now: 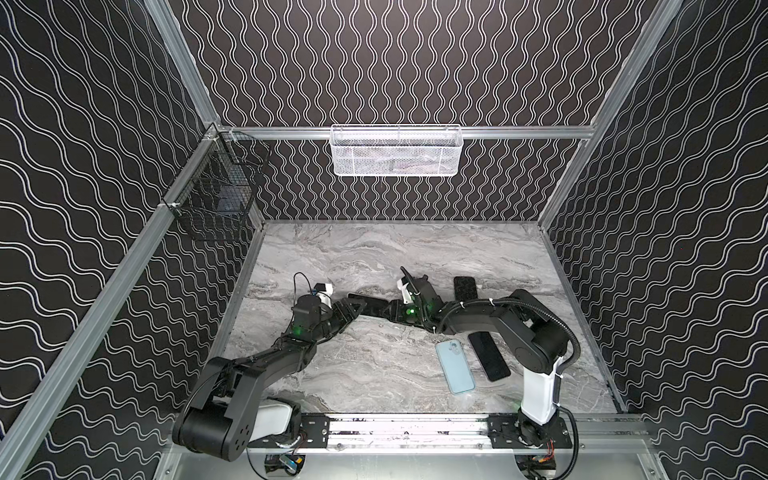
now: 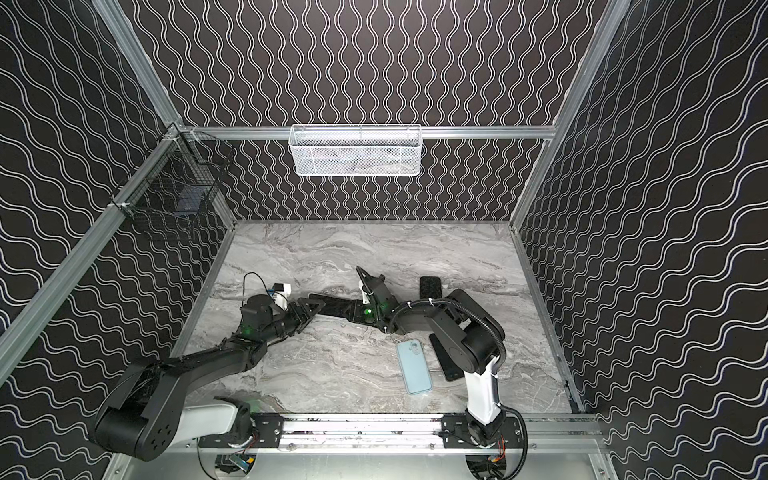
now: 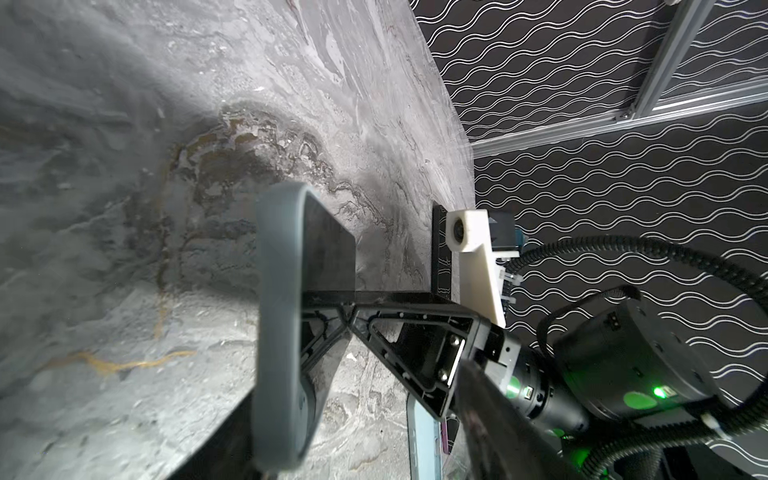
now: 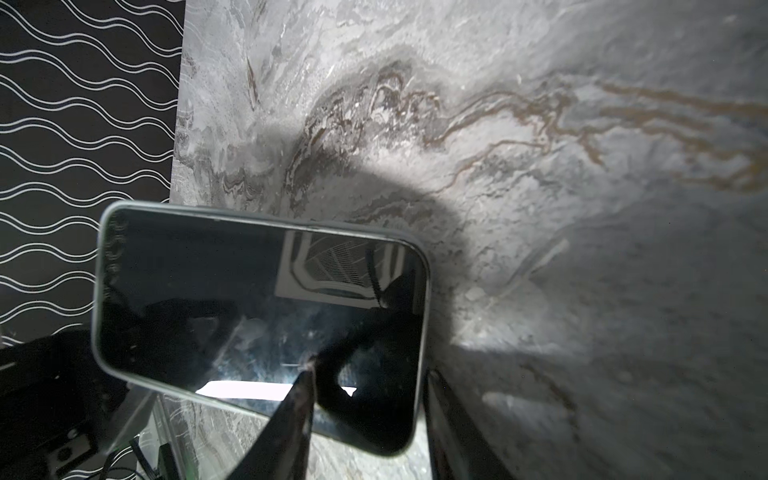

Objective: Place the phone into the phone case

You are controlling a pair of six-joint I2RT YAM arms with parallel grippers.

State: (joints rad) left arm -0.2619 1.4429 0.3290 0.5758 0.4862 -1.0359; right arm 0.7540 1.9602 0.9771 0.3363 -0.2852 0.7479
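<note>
**Top views.** Grey marble-look table (image 1: 374, 249), matte and veined. Walls black w/ white wavy lines, alu frame. In both top views L gripper (image 1: 356, 308) (image 2: 309, 309) and R gripper (image 1: 388, 309) (image 2: 351, 311) meet mid-table, tips facing. Between them the phone (image 1: 370, 305) (image 2: 332, 305), a thin dark rect. slab, is held clear of the surface, roughly level. On the table front right lies the light-blue case (image 1: 455, 365) (image 2: 413, 365): glossy, rounded corners, oval camera cut-out at the far end, well apart from the phone. Just beside it on the right lies a glossy black slab (image 1: 488, 355), partly under the R arm. A black patterned case (image 1: 464, 287) lies flat behind that arm. A white mesh basket (image 1: 396, 151) hangs on the rear rail, a black wire basket (image 1: 216, 187) on the left rail.

**L wrist view.** The phone (image 3: 286, 324) shows edge-on: thick, soft-looking grey rim, rounded corners, dark glossy face. A black truss finger (image 3: 407, 345) of the R gripper lies on that face. L gripper's jaws are spread. Its two fingers, dark and blurred, show one on each side of the phone, but no hold is seen. An edge of the light-blue case (image 3: 424, 440) shows on the table.

**R wrist view.** The phone (image 4: 257, 316) has a mirror-black screen and a thin pale rim. R gripper (image 4: 370, 370) is part-closed and pinches it: one finger (image 4: 299, 415) on the screen, the other (image 4: 449, 424) past the phone's edge. Whether the rim is a fitted case: cannot tell.
</note>
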